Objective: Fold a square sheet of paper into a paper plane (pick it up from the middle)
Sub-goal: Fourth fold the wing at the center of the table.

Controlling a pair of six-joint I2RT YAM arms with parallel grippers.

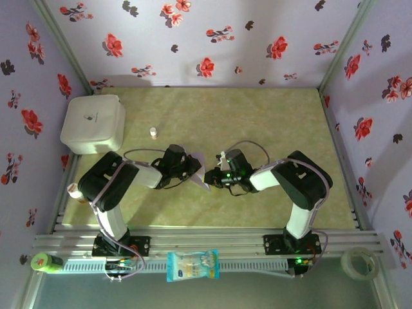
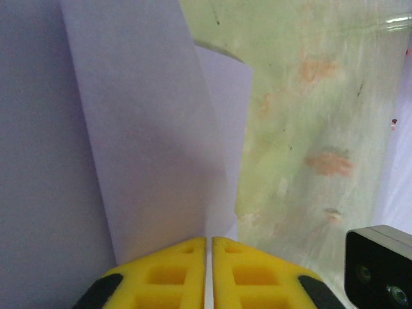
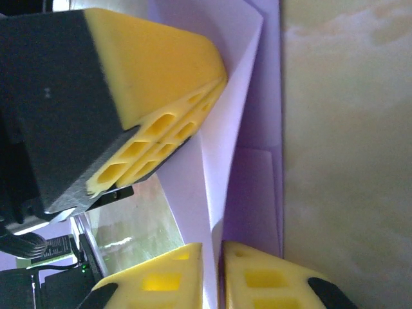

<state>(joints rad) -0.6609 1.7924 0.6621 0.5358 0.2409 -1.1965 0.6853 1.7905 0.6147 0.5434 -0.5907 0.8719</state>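
The pale-lilac sheet of paper (image 1: 199, 166) is folded in layers along a long crease, a narrow paper plane shape held above the table's middle. My left gripper (image 1: 192, 168) is slightly open at it from the left. In the left wrist view the paper (image 2: 154, 161) rises from the yellow fingertips of the left gripper (image 2: 209, 241). My right gripper (image 1: 212, 175) faces it from the right. In the right wrist view the paper (image 3: 219, 148) runs into the right gripper (image 3: 212, 248), whose jaws stand slightly apart with a shadowed gap beside the sheet. The left gripper's fingers (image 3: 161, 84) are slightly open at the sheet's upper left.
A white rounded box (image 1: 93, 123) stands at the back left, with a small white cap-like thing (image 1: 153, 132) near it. On the front rail lie a blue-and-white packet (image 1: 192, 265), a green item (image 1: 45, 262) and a tape roll (image 1: 359, 261). Flowered walls enclose the green table (image 1: 270, 122).
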